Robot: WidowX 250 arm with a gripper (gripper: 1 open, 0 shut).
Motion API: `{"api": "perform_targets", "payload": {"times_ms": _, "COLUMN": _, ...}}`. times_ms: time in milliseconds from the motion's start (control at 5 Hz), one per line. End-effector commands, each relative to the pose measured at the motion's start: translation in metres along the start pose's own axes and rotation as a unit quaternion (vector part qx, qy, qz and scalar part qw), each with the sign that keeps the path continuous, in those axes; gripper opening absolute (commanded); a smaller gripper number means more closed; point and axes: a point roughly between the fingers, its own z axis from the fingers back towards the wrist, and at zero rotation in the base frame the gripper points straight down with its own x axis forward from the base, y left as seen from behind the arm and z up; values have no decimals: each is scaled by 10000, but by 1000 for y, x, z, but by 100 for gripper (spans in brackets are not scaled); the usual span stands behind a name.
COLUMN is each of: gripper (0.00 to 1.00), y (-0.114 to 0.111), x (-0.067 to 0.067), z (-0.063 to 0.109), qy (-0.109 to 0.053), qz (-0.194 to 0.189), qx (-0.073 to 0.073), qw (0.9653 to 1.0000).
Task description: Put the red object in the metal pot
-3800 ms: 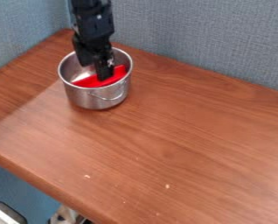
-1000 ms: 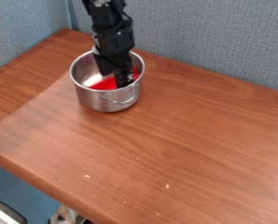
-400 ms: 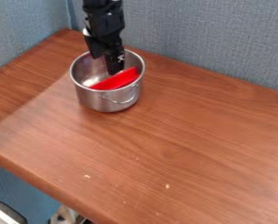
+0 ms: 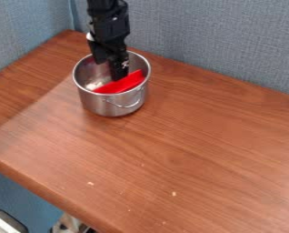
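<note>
Resting inside the metal pot [image 4: 112, 102] — the red object [image 4: 120, 83], tilted.

The wooden table [image 4: 184, 155] (reddish-brown) carries the metal pot [image 4: 112, 102].

The top of the black robot arm [image 4: 108, 13] is going out of the picture. The gripper [image 4: 114, 67] is looking dark and fuzzy, and its tips are too small to see well. The pot's front wall [image 4: 113, 105] is hiding the low part of the red block [image 4: 120, 84] and most of the pot's floor. The gripper is covering a bit of the pot's back rim. The thing in the bottom left corner [image 4: 6, 222] is getting cut off by the edge.
</note>
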Motion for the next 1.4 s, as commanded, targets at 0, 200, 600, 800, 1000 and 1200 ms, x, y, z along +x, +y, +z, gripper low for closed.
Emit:
{"api": "perform_targets", "payload": {"times_ms": 0, "gripper": 100, "y": 2, "x": 11, "z": 20, "qy": -71, "qz": 27, "qx": 232, "qw": 9997}}
{"api": "perform_targets", "payload": {"times_ms": 200, "gripper": 100, "y": -2, "x": 20, "z": 24, "qy": -42, "qz": -232, "qx": 217, "qw": 9995}}
{"api": "perform_targets", "payload": {"times_ms": 600, "gripper": 100, "y": -12, "x": 38, "z": 30, "qy": -86, "qz": -725, "qx": 117, "qw": 9973}}
{"api": "perform_targets", "payload": {"times_ms": 800, "gripper": 100, "y": -7, "x": 32, "z": 18, "qy": -76, "qz": -931, "qx": -7, "qw": 9956}}
{"api": "perform_targets", "payload": {"times_ms": 1000, "gripper": 100, "y": -2, "x": 25, "z": 10, "qy": -24, "qz": -1168, "qx": -79, "qw": 9931}}
{"api": "perform_targets", "payload": {"times_ms": 1200, "gripper": 100, "y": 4, "x": 28, "z": 8, "qy": 27, "qz": -1084, "qx": -142, "qw": 9940}}
